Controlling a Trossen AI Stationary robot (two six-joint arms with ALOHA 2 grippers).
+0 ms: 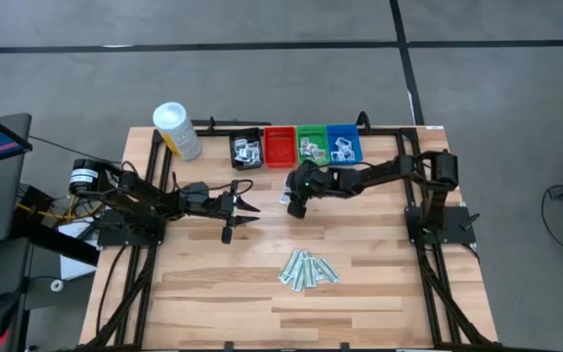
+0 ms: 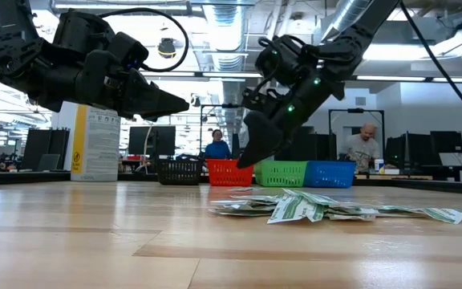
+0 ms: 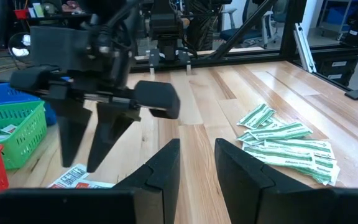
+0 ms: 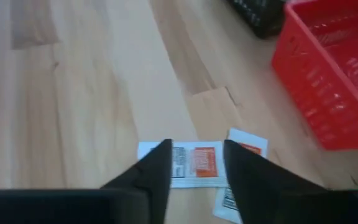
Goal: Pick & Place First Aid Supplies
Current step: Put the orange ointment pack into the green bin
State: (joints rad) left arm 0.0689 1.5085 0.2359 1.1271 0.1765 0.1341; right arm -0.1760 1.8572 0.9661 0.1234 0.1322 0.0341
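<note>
Two white packets with red print (image 4: 194,163) (image 4: 244,149) lie flat on the wooden table in front of the red bin (image 4: 328,74). My right gripper (image 4: 196,146) hangs open just above them, tilted down, nothing between its fingers; the left wrist view shows it (image 3: 89,146) over the packets (image 3: 73,177). A pile of pale-green wrapped strips (image 1: 308,271) lies flat toward the near edge. My left gripper (image 1: 240,208) waits open, level, left of centre and clear of the table.
Along the far edge stand a black bin (image 1: 245,149), a red bin (image 1: 280,147), a green bin (image 1: 312,145) and a blue bin (image 1: 344,144), some holding packets. A white canister (image 1: 177,130) stands at the far left. Bare wood lies between the grippers and the strips.
</note>
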